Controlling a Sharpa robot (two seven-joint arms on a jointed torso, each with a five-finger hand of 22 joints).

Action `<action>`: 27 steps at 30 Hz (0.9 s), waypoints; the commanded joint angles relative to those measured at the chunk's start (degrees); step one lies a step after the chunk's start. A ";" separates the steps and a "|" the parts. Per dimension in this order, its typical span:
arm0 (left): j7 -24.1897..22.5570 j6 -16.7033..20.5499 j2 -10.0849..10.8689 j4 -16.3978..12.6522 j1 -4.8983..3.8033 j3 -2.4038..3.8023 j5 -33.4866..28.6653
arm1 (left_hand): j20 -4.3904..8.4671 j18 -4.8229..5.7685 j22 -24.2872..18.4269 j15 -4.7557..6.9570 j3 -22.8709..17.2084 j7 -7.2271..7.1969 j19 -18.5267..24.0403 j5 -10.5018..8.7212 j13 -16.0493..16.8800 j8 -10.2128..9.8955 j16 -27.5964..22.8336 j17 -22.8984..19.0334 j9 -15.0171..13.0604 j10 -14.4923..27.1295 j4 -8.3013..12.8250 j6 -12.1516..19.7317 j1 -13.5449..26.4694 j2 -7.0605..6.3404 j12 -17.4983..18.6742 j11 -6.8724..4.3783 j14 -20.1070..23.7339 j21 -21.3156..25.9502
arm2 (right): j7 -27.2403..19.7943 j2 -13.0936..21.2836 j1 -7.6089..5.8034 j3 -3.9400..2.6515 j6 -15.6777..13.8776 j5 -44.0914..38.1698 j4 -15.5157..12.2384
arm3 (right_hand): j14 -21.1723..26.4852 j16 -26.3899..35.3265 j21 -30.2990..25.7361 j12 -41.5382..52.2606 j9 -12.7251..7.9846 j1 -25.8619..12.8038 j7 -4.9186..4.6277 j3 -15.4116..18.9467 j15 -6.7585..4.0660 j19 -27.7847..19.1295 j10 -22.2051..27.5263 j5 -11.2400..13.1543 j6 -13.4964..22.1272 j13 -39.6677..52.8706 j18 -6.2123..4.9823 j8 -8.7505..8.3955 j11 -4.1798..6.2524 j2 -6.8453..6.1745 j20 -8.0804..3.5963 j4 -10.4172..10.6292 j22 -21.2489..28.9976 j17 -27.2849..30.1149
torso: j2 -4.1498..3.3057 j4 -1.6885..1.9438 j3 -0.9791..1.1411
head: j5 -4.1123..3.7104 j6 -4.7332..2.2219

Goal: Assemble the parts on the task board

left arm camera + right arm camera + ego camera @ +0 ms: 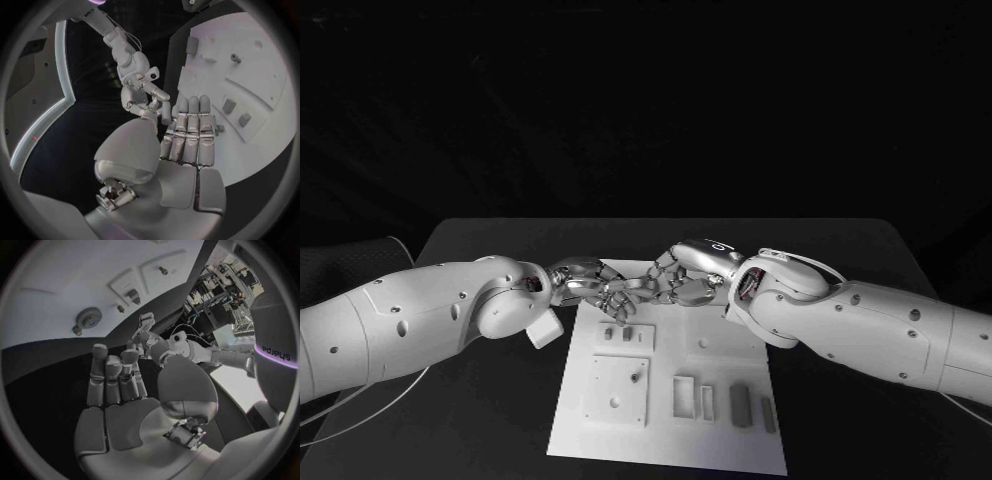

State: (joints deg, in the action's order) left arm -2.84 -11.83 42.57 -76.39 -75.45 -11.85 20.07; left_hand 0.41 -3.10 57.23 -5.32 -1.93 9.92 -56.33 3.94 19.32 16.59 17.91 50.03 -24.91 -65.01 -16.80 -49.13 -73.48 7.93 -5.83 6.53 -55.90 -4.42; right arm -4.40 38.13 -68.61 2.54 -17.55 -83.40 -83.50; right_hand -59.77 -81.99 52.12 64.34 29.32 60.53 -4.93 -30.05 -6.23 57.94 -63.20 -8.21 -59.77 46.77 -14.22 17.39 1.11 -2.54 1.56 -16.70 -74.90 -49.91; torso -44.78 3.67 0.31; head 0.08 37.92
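Observation:
The white task board (pixel 661 420) lies in the middle of the table. Grey parts (pixel 740 400) lie in a row near its front end, and two small ones (pixel 629 332) stand farther back. My left hand (pixel 589 280) and right hand (pixel 687 278) meet fingertip to fingertip above the board's far end. In the left wrist view the left hand (pixel 181 145) has straight fingers, with its thumb close to the first finger, where a fingertip of the right hand (pixel 140 85) touches. Whether a part sits there is hidden. The right hand (pixel 115 390) shows bent fingers and a bare palm.
A grey gear (pixel 90 316) and a small peg (pixel 76 330) sit on the board (pixel 56 290). Two small grey pieces (pixel 229 105) stand in the board (pixel 262 75) beside the left hand. The black table (pixel 488 245) surrounds the board on all sides.

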 commanded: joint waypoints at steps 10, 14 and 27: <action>-0.60 -1.86 -0.15 -0.10 -0.08 0.06 -0.59 | 0.19 -0.78 0.93 0.29 -7.55 -0.71 0.14 0.05 0.83 1.29 0.17 2.15 -1.15 -1.75 2.24 -1.52 -12.01 -0.57 -0.26 -0.47 -0.71 0.04 | -0.47 -0.03 -0.02 -0.02 0.77 -0.23 -0.01 | 0.05 0.10 0.04 -0.24 0.09 0.12 -0.14 -0.32 -0.29 0.25 -0.26 -0.07 -0.17 -0.08 -0.78 0.11 0.14 0.60 0.01 0.09 -0.49 0.09 | 0.01 0.00 0.01 | 0.00 0.12; -0.64 -1.75 -0.15 -0.07 -0.08 0.06 -0.57 | 0.27 -0.64 1.08 0.33 -9.56 -0.77 0.10 -0.18 1.01 1.37 0.19 2.83 -1.51 -2.03 3.59 -1.63 -13.59 -1.34 -0.25 -0.55 -0.79 0.06 | -0.49 -0.02 -0.03 -0.02 0.80 -0.23 -0.01 | 0.06 0.10 0.04 -0.24 0.09 0.13 -0.15 -0.32 -0.29 0.24 -0.25 -0.07 -0.16 -0.08 -0.78 0.11 0.13 0.59 0.01 0.09 -0.49 0.09 | 0.00 0.01 0.01 | -0.01 0.13; -1.50 -1.98 -0.07 0.16 -0.10 0.06 -0.61 | 0.34 -0.42 1.24 0.40 -11.27 -1.38 0.11 -0.47 1.28 1.77 0.12 3.43 -2.03 -2.74 4.39 -2.33 -13.44 -0.62 -0.45 -0.86 -0.91 0.11 | -0.44 0.12 -0.03 -0.02 0.81 -0.18 0.07 | 0.12 0.14 0.00 -0.29 0.09 0.16 -0.19 -0.31 -0.29 0.17 -0.19 -0.05 -0.04 -0.09 -0.78 0.04 0.09 0.46 0.03 0.08 -0.50 0.10 | 0.00 0.01 0.03 | -0.03 0.21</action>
State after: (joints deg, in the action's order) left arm -2.91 -12.54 42.57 -76.14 -75.44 -11.87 19.98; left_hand 0.40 -2.97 58.38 -4.90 -12.89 9.19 -56.32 3.45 20.56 17.94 17.91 53.42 -26.86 -67.37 -12.45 -50.26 -87.15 6.80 -6.10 5.80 -56.72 -4.42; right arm -4.66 38.19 -68.67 2.50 -17.42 -83.39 -83.53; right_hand -59.65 -81.99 52.12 64.34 29.44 60.50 -4.96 -30.05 -6.08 57.94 -63.21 -8.21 -59.79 46.78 -14.22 17.24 1.11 -2.57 1.56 -16.70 -74.91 -49.87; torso -44.77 3.67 0.32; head 0.08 38.11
